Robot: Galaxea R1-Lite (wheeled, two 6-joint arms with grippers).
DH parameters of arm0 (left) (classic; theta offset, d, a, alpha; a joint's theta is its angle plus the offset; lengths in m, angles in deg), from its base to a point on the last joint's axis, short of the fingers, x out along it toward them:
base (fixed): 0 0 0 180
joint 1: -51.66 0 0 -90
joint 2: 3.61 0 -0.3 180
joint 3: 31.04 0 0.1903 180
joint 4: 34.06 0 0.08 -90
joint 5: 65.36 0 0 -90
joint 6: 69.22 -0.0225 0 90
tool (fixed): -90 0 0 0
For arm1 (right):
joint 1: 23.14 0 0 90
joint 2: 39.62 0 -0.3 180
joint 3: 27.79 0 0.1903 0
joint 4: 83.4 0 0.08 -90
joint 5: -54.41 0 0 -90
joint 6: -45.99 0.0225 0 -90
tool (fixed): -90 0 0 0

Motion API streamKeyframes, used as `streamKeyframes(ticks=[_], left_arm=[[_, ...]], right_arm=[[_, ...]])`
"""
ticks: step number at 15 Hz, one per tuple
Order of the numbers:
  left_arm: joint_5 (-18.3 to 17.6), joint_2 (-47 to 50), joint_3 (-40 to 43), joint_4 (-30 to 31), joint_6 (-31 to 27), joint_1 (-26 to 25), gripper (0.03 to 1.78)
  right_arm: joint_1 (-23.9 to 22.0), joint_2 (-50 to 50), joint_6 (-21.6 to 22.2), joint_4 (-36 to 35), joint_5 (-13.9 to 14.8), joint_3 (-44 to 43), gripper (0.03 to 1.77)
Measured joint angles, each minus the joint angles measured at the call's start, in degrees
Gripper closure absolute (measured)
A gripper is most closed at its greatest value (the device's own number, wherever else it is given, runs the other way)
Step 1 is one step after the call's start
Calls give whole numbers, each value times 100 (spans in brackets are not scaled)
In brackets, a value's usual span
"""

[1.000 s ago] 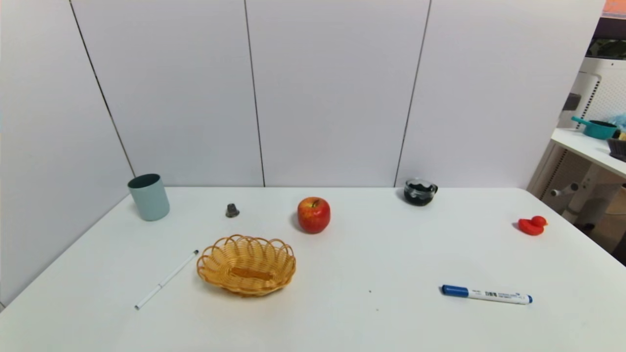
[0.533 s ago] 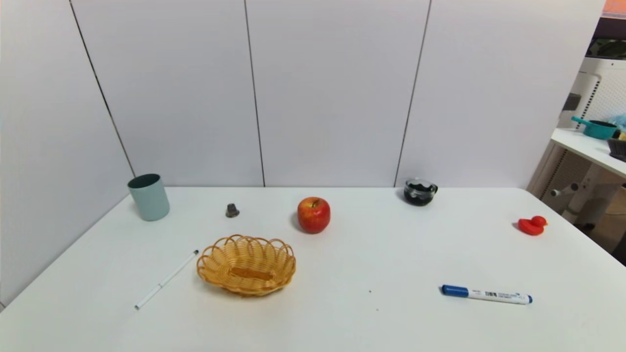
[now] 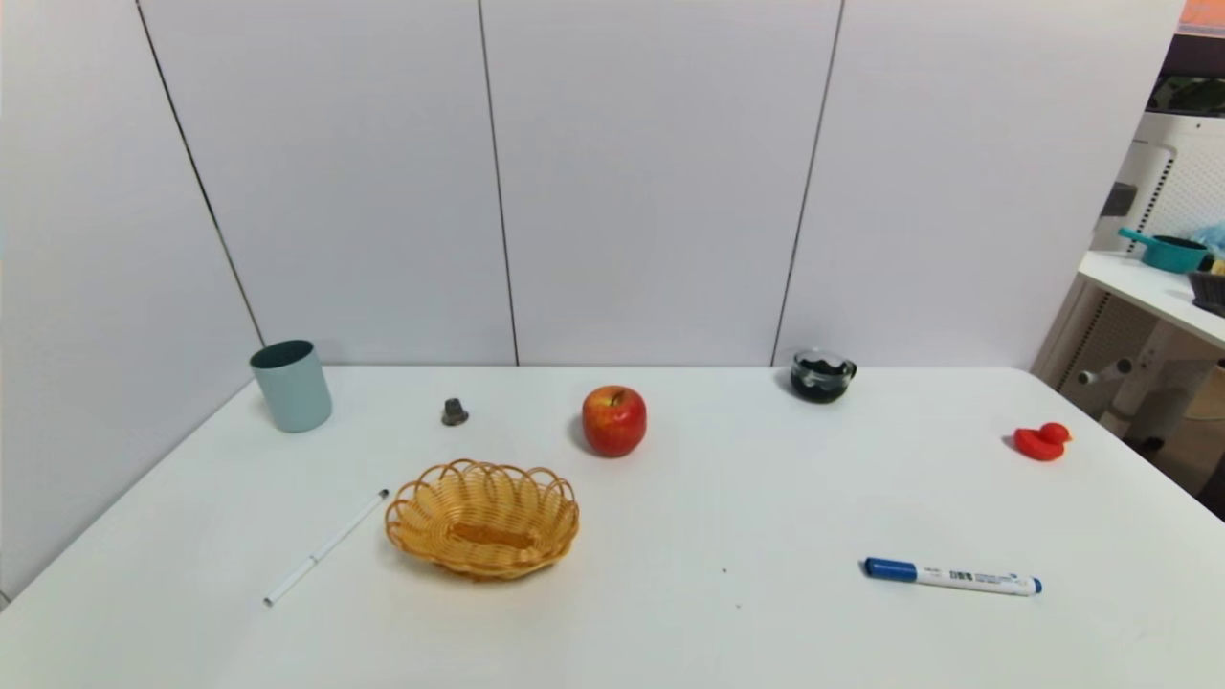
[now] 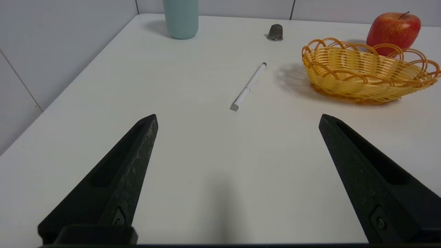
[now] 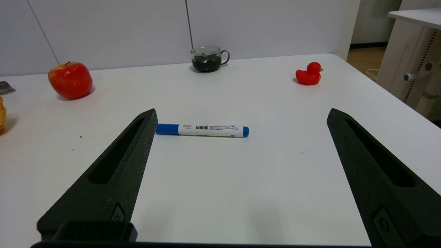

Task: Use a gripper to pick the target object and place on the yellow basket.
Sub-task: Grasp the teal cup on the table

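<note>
The pale blue-green cup (image 3: 291, 386) stands upright at the far left corner of the white table, near the wall; the left wrist view shows its lower part (image 4: 181, 19). The yellow wicker basket (image 3: 482, 518) sits empty at front left of centre, also seen as the basket (image 4: 365, 72). Neither arm shows in the head view. My left gripper (image 4: 237, 119) hangs open over bare table near the front edge, well short of the cup. My right gripper (image 5: 241, 115) is open too, well above the table on the right side.
A red apple (image 3: 613, 420) lies behind the basket, a small grey cap (image 3: 454, 412) to its left. A white pen (image 3: 325, 547) lies left of the basket. A blue marker (image 3: 951, 577), a red duck (image 3: 1041, 442) and a dark glass cup (image 3: 821, 375) occupy the right half.
</note>
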Motion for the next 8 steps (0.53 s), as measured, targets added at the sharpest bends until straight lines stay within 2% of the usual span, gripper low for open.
streamKeyframes(ticks=[3, 8], left_arm=[[-17, -948, -907, 276, -166, -17, 12], [-26, -2614, -3149, 254, -260, -172, 12]], right_arm=[[0, 0, -2, 1, 2, 0, 10], [0, 0, -2, 0, 5, 0, 10]])
